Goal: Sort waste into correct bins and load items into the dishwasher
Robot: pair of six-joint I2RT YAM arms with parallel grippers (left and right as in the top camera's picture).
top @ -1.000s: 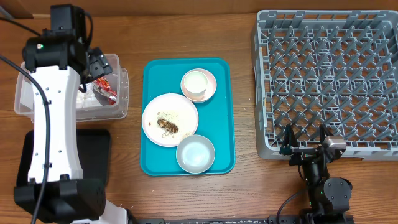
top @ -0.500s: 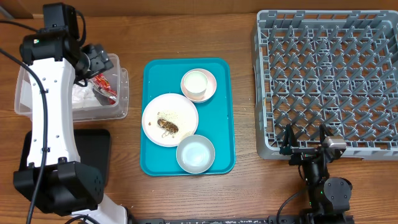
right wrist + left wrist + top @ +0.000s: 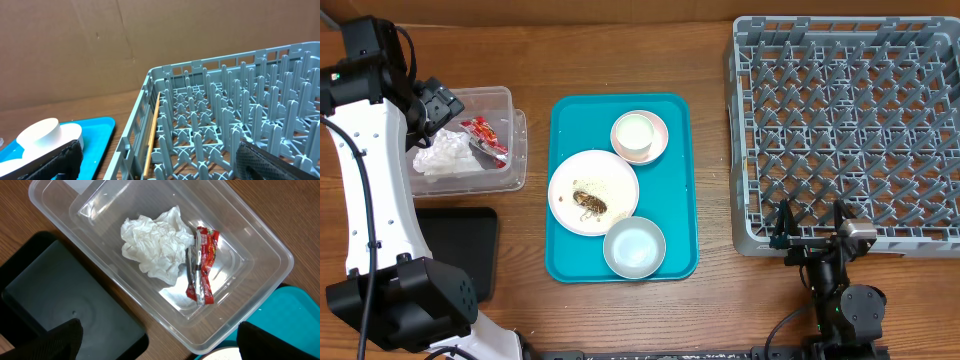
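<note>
No writing, label, brand or number can be read in any of the views. The only printed surface is the red-and-white crinkled wrapper (image 3: 202,267), which lies in the clear plastic rectangular tub (image 3: 265,255). Its markings are too small and creased to make out, both from the left wrist camera and from overhead.

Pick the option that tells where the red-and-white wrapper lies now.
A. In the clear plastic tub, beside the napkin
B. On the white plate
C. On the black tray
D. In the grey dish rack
A: the left wrist view shows the red-and-white wrapper inside the clear plastic tub, right beside the crumpled white napkin.
</note>
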